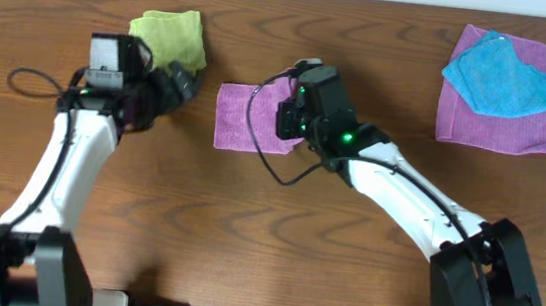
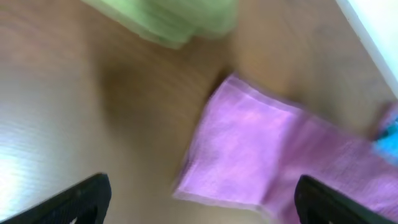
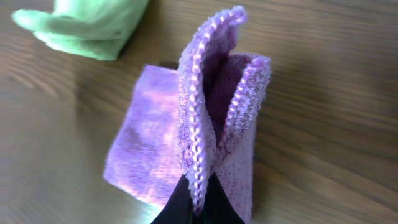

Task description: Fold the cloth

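Mauve microfibre is sitting pinched between the closed fingers of our right gripper (image 3: 198, 202). We are holding a raised hem of the cloth (image 3: 146, 149), and its two stitched edges are gaping apart above the tips. We cannot tell whether both layers are in the pinch. The rest of the cloth is lying flat mid-table as a small rectangle, near the lime-green cloth (image 1: 169, 38).

Our left gripper (image 2: 202, 199) is hanging just beside the cloth's left edge with its fingers spread wide, holding nothing.

We are judging the bite to be narrow, so one layer could be slipping free as we carry it over, leaving a crooked fold. Nothing is pinning the flat part either. Any drag could therefore be sliding the whole cloth across the table (image 1: 245, 231) instead of creasing it.
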Controlling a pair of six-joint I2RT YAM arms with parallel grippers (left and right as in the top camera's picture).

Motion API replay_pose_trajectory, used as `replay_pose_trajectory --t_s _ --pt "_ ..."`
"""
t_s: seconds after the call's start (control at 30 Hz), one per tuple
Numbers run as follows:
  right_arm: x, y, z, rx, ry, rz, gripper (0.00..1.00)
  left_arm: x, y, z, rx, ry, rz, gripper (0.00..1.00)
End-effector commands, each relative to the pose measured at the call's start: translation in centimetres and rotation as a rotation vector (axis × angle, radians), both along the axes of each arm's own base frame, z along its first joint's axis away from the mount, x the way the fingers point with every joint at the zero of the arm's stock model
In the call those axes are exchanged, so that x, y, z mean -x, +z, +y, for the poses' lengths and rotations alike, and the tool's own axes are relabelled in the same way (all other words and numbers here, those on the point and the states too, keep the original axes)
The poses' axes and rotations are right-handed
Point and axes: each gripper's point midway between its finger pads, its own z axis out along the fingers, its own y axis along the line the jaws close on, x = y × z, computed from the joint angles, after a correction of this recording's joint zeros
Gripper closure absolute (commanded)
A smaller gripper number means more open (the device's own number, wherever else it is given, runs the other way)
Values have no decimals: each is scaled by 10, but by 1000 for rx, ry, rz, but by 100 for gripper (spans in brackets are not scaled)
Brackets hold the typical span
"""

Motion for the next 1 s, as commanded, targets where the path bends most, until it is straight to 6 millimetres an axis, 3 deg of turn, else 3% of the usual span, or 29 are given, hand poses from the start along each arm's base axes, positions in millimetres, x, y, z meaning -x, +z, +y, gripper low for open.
replay_pose_trajectory --t_s 0.0,0.1,0.3,0.47,0.63,0.97 --pt "2 16 13 -14 4 -40 98 19 2 30 -202 -38 23 5" --pt "-1 14 13 22 -26 -68 99 35 4 33 -243 -66 56 5" --pt "-16 13 22 39 -79 -160 99 44 11 33 -254 -87 53 5" --pt "-25 -7 30 47 -98 -174 99 51 8 33 -251 -91 86 5" --pt "-25 -24 34 15 -135 -132 98 57 6 32 -250 -97 109 5" --pt "-12 -18 64 -50 -103 -146 98 56 6 32 -252 -101 107 5"
